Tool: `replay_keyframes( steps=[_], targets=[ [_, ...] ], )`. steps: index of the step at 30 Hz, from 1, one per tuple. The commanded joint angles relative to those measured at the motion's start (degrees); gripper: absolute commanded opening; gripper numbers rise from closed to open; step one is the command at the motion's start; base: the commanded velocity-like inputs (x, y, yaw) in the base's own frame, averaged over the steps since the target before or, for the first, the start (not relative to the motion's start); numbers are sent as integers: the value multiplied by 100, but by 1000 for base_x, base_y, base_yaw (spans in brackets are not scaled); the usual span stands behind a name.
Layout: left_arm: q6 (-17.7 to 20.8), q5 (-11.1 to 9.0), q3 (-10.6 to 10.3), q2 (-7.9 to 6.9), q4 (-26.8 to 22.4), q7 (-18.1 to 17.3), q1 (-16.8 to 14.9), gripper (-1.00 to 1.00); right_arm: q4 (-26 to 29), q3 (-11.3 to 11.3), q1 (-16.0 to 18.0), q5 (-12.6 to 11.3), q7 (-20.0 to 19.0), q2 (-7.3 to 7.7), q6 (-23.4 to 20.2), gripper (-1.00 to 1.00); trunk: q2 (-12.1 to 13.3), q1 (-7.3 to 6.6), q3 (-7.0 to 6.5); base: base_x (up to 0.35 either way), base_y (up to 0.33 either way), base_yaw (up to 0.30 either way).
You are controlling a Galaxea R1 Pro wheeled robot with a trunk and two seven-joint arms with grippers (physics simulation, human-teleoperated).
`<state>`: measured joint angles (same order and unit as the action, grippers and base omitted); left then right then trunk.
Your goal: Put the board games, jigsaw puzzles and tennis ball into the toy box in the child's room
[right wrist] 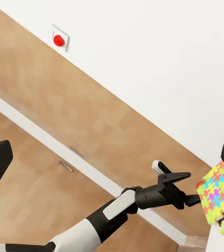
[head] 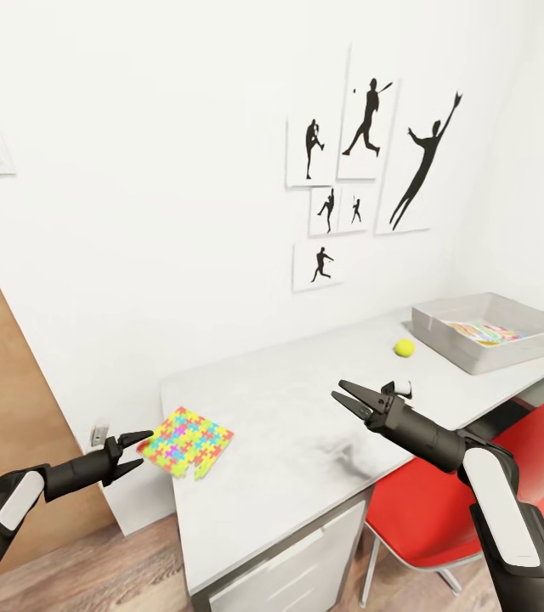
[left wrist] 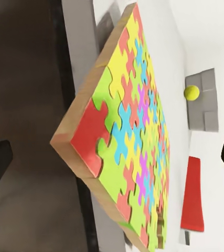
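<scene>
A thin square jigsaw puzzle of bright interlocking yellow, pink, blue, green and orange pieces on a wood-coloured backing (head: pixel 185 441) lies flat at the left end of the long pale grey-white marbled counter (head: pixel 306 425), one corner jutting past the edge. The left end effector (head: pixel 135 451) hovers just off that corner with its dark fingers spread and nothing held. The right end effector (head: pixel 346 401) hangs over the bare middle of the counter, fingers parted and empty. A small yellow-green tennis ball (head: pixel 404 347) sits alone near the wall, just beside the shallow pale grey toy box with sloping sides (head: pixel 442 333) at the far right end, which holds something flat and multicoloured. A glossy red chair (head: pixel 442 501) stands under the counter's front edge.
</scene>
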<state>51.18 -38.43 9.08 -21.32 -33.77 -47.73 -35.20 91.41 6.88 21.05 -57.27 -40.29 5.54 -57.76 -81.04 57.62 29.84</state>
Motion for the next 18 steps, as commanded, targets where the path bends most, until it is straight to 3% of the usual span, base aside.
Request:
replay_keyframes(
  steps=[1,18],
  targets=[
    [24,9,11,3,2,-17,-4,100,0,6,5,16,-27,-1,-26,100,-3,1,6,151,38,0],
    [18,9,6,5,2,-17,-4,100,0,6,5,18,-27,-1,-25,100,-3,1,6,17,4,0]
  ],
)
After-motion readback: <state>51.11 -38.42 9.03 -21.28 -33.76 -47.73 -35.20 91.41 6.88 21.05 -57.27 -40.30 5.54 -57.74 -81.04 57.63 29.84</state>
